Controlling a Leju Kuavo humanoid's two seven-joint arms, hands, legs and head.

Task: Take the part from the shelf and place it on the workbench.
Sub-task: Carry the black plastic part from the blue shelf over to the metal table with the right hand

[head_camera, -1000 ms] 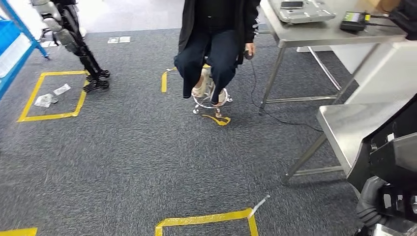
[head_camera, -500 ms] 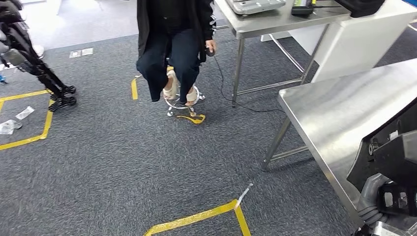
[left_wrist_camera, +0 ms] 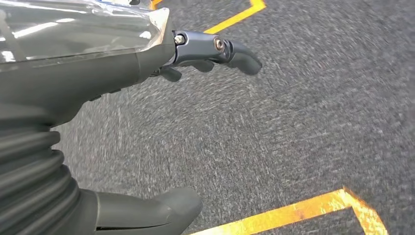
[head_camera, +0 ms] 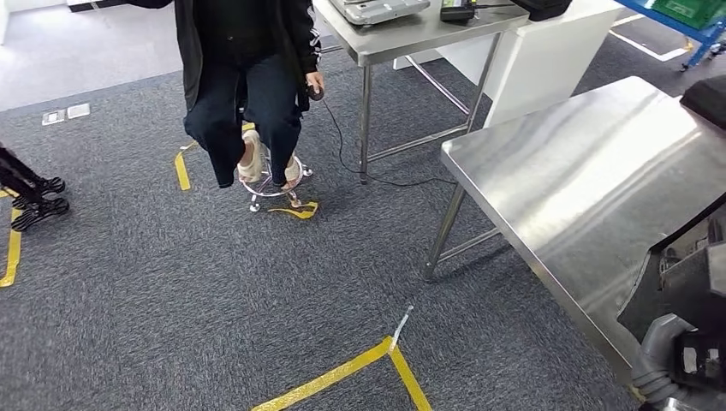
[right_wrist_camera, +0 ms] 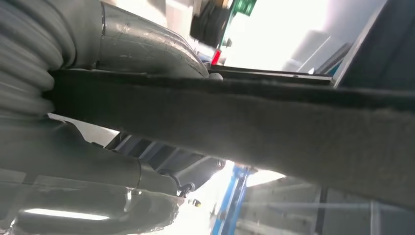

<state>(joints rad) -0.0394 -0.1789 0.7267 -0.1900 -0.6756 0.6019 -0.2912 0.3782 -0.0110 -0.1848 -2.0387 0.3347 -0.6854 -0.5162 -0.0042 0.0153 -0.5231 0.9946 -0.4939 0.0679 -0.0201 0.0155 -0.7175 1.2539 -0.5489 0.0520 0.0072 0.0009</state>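
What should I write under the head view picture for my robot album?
A steel workbench stands on grey carpet with yellow tape, while a person sits on a stool nearby.

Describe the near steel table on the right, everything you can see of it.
The near steel table has a flat brushed-metal top that looks bare and shiny, catching soft reflections. One slanted metal leg runs down to the grey carpet, with a lower crossbar joining it. Its near right corner is hidden behind the robot's dark body parts. A second table stands behind it.
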